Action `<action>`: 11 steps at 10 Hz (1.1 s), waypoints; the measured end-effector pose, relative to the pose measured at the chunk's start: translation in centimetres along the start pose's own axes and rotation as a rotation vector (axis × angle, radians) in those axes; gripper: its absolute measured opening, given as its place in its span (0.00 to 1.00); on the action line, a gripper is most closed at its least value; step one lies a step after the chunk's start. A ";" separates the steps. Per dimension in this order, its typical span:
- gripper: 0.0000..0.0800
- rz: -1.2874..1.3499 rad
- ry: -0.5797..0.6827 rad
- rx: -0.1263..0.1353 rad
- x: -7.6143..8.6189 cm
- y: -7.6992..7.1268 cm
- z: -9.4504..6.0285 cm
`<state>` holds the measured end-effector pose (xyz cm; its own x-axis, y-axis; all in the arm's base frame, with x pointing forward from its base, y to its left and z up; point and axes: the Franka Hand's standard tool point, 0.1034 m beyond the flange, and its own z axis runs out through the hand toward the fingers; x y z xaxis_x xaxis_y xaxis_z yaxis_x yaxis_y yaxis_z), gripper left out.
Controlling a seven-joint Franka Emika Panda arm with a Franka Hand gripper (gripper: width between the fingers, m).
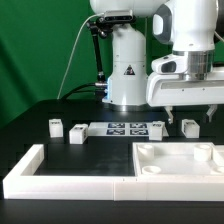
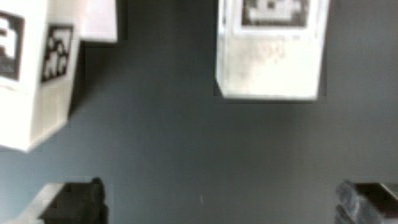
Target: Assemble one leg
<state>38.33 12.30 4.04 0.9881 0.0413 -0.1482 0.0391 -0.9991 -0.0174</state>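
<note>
Beneath the parted gripper [image 2: 221,205], the leg [image 2: 270,50] runs off the wrist view.

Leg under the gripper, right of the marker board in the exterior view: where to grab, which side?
Probably from straight above, closing on two opposite flat sides of the leg. It is a small squared block standing apart from its neighbour, and the open gripper hangs over it, spread wider than the block.
</note>
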 end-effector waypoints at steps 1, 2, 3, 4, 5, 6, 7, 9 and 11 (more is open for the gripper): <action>0.81 -0.001 -0.102 -0.008 -0.4 -0.3 -0.4; 0.81 -0.008 -0.180 0.000 -0.7 -0.4 -0.7; 0.81 -0.031 -0.264 0.011 -1.3 -0.2 -0.8; 0.81 -0.039 -0.304 0.025 -1.2 0.1 -0.6; 0.81 -0.033 -0.400 0.024 -1.8 0.3 -0.8; 0.81 -0.034 -0.452 0.025 -1.6 0.2 -0.6; 0.81 -0.034 -0.538 0.024 -2.0 0.1 -0.6; 0.81 -0.025 -0.701 0.011 -2.5 -0.5 0.1; 0.81 -0.030 -0.844 0.006 -2.3 -1.0 1.1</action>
<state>35.86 13.18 3.27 0.5437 0.0648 -0.8368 0.0605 -0.9974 -0.0379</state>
